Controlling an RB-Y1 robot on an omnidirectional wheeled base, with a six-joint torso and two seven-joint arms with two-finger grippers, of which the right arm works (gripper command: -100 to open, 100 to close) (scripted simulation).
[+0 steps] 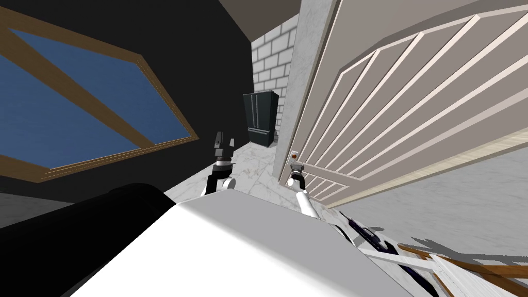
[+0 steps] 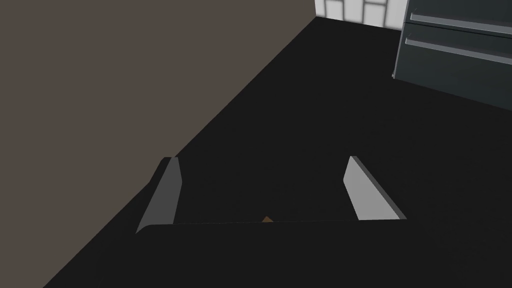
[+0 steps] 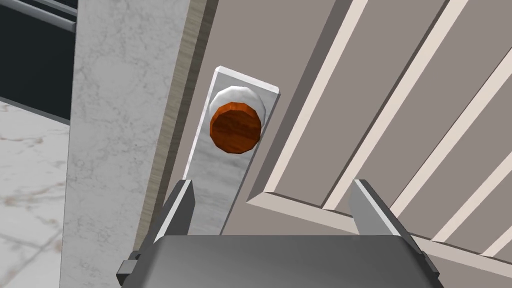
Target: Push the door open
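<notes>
The door (image 1: 412,98), taupe with pale raised slats, stands ahead on the right and is cut off by the picture's top and right edges, so its far side and hinges are hidden. Its left edge meets a marble jamb (image 1: 305,72); whether the door sits fully closed against it I cannot tell, as the right wrist view gives just a thin olive strip between the 2. A round reddish-brown knob (image 3: 235,127) sits on a light grey plate (image 3: 220,175) near that left edge. The right gripper (image 3: 273,182) is close up to the door with its 2 fingers spread wide and nothing between them; the knob lies just beyond the fingertips, nearer the jamb-side finger (image 3: 177,212), which overlaps the plate. Whether either finger touches the door is not clear. In the head view this gripper appears small, just below the knob. The left gripper (image 2: 262,158) hangs to the left, well apart from the door, fingers also wide and holding nothing, facing a flat black surface beside a brown-grey one. Far ahead, left of the jamb, a dark cabinet (image 1: 260,117) with 2 long handles stands on the marble floor (image 1: 247,165) before a grey brick wall (image 1: 270,54). On the left a wood-framed blue window (image 1: 77,103) runs out of view. At near right a jumble of white, dark and wooden pieces is cut off and cannot be identified.
</notes>
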